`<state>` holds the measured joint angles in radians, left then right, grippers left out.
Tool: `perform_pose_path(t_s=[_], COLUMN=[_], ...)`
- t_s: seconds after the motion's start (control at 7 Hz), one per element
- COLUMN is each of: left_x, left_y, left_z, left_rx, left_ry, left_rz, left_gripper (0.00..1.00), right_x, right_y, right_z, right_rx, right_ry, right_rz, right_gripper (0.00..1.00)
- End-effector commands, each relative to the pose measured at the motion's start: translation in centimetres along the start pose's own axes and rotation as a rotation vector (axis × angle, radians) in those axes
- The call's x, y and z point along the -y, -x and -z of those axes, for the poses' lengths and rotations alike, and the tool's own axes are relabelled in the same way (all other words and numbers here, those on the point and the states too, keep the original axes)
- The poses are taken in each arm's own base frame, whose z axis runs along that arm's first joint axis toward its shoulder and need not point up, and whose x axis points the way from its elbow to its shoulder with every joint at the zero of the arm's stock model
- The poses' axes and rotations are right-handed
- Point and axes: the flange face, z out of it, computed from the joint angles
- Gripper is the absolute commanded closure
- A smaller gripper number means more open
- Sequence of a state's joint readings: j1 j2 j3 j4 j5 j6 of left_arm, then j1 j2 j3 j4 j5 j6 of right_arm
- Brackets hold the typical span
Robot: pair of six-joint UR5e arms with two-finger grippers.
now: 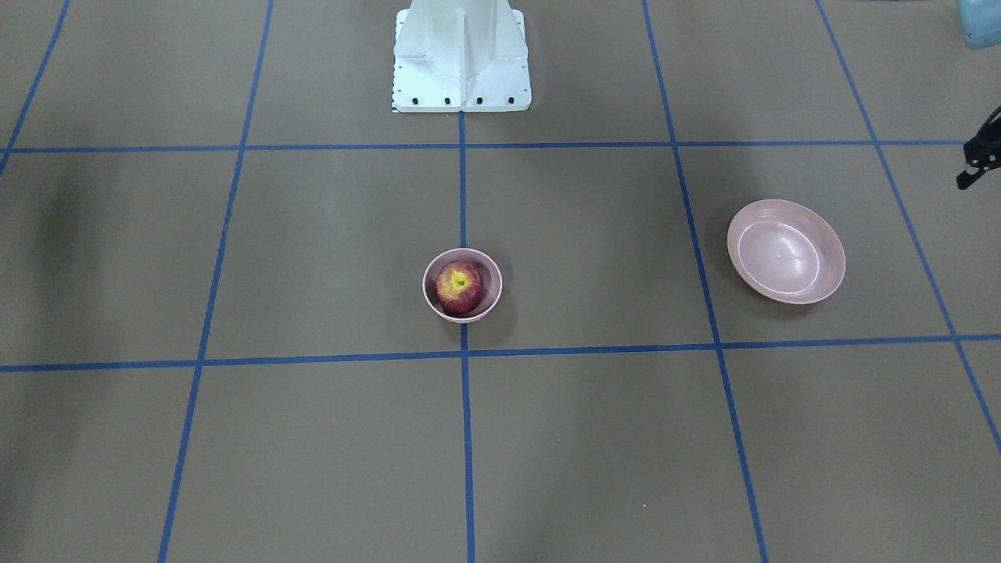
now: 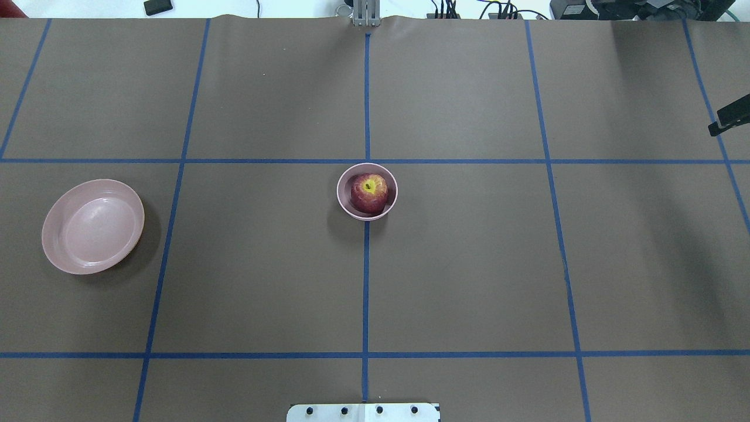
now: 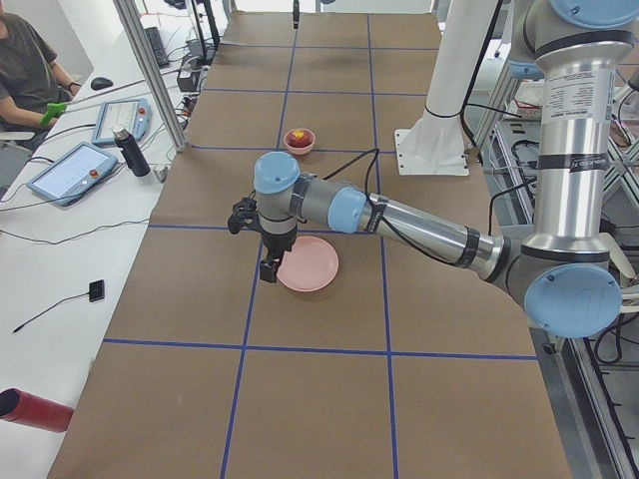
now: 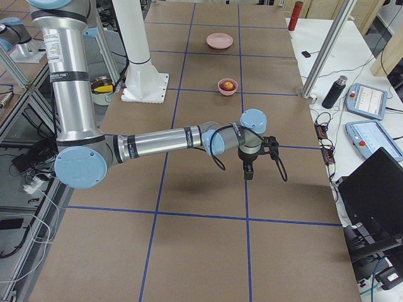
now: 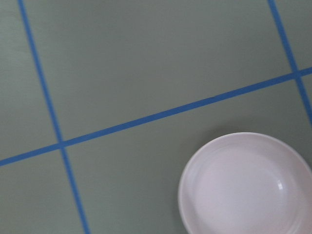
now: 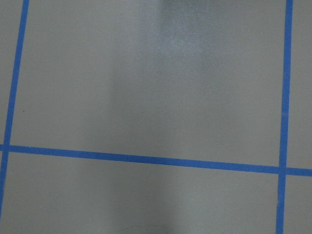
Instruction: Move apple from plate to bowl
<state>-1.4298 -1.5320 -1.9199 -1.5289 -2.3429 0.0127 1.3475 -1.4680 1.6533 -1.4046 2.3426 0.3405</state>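
The dark-red apple (image 1: 459,286) with its yellow stem patch lies inside the small deep pink bowl (image 1: 427,286) at the table's middle; it also shows in the overhead view (image 2: 369,192). The wide pink plate (image 2: 92,225) lies bare on the robot's left and shows in the left wrist view (image 5: 246,185). My left gripper (image 3: 268,267) hangs above the table just beside the plate, holding nothing I can see. My right gripper (image 4: 248,173) hangs over bare table far from the bowl. I cannot tell whether either is open or shut.
The white robot base (image 1: 461,59) stands at the table's robot-side edge. Blue tape lines grid the brown table. Off the far edge are a seated operator (image 3: 25,70), tablets, a dark bottle (image 3: 130,152) and metal posts (image 3: 150,70).
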Motion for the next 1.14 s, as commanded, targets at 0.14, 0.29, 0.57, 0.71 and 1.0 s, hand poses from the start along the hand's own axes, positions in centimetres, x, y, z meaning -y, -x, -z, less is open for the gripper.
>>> perform_pose_path(t_s=[0.14,0.29,0.57,0.71,1.0], left_x=[-0.8,-1.4,-1.5,-0.8,-1.6], left_y=[2.8,3.6,3.7,3.7,3.8], left_z=[-0.9,-1.4,-1.4,-1.3,-1.4], left_rx=[0.001,-0.002,0.002,0.014,0.008], left_ry=[0.018,0.026,0.026,0.021,0.025], left_rz=[0.001,0.016,0.03,0.019,0.029], left_gripper=[0.03,0.03,0.02,0.02,0.02], right_x=[-1.7,-2.7,-3.8,-3.6,-3.2], right_y=[-0.2,-0.5,-2.0,-1.8,-1.3], right_z=[0.4,0.5,1.7,1.8,2.4], right_rx=[0.017,0.012,-0.011,-0.019,-0.031], right_ry=[0.003,0.0,-0.02,-0.029,-0.052], right_rz=[0.007,0.002,-0.015,-0.009,0.007], right_gripper=[0.0,0.0,0.0,0.0,0.0])
